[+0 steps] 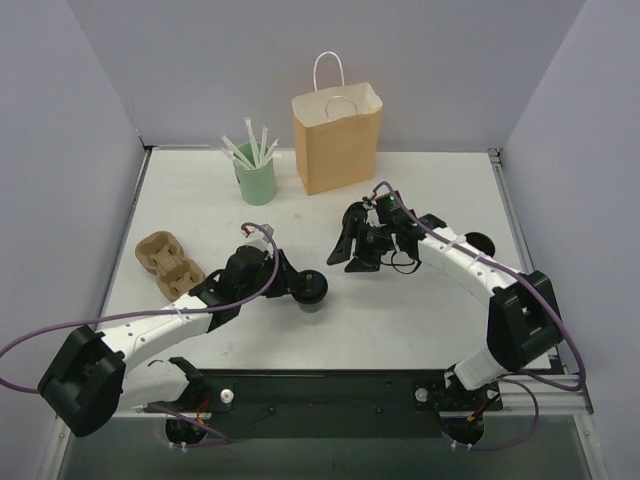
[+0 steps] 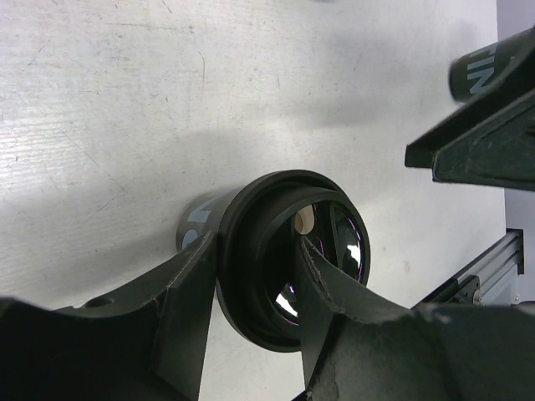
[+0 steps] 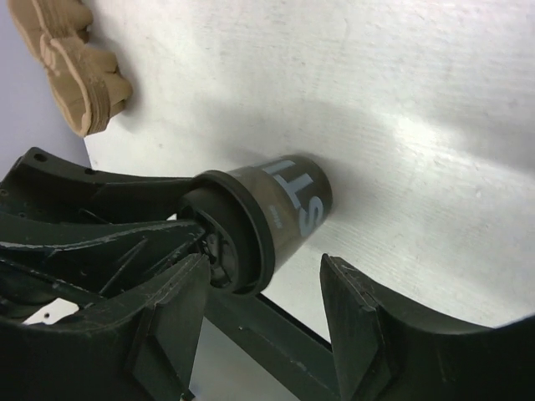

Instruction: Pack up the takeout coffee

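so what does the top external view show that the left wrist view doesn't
Only top external: the brown paper bag, the green cup of straws and the pulp carrier. Only left wrist: the black lid close up, its glossy top between the two fingers. Both: the takeout coffee on the white table, with the left gripper closed on it.
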